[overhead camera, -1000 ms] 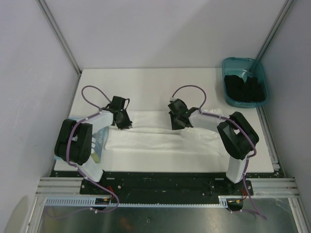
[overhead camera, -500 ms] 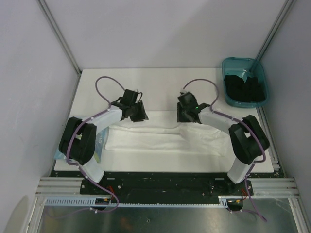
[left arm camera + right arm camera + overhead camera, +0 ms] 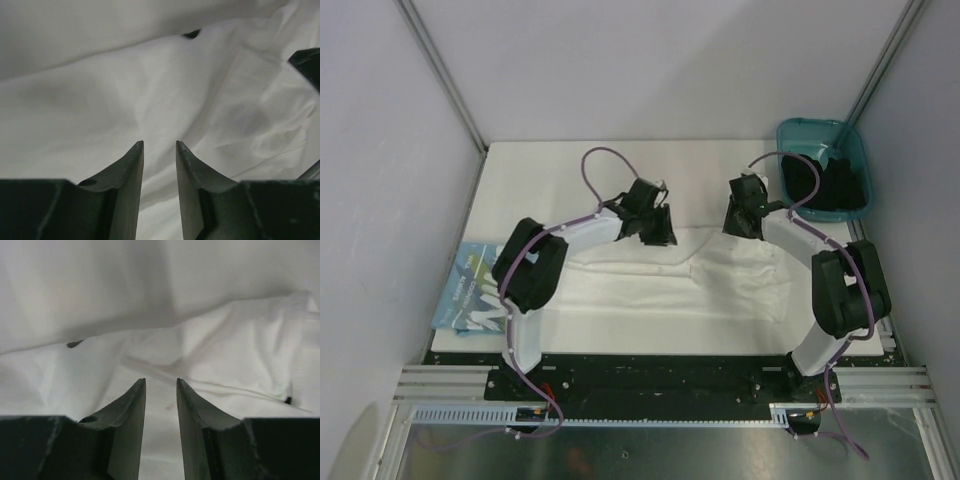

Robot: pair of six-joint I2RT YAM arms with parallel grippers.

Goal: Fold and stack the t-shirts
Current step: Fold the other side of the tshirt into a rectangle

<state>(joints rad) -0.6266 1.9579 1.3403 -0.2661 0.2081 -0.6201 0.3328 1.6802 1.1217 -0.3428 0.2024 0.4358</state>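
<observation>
A white t-shirt [image 3: 650, 285] lies spread and wrinkled across the middle of the table. My left gripper [image 3: 657, 230] hangs over its far edge, left of centre. It is open, and only white cloth [image 3: 150, 90] shows below the gap [image 3: 157, 145]. My right gripper [image 3: 741, 220] is over the shirt's far right part, also open [image 3: 161, 381], with rumpled fabric [image 3: 225, 355] beneath and nothing between its fingers. A second t-shirt [image 3: 472, 297], folded and showing a light-blue graphic with white letters, rests at the table's near left edge.
A teal plastic bin [image 3: 798, 128] holding dark items stands at the far right corner. The white table [image 3: 570, 170] is walled by grey panels on the left, back and right. The right arm's purple cable loops close to the bin.
Both grippers have moved right and slightly farther back over the shirt, and their jaws have opened. The left arm swung away from the near left edge, uncovering the folded t-shirt there.
</observation>
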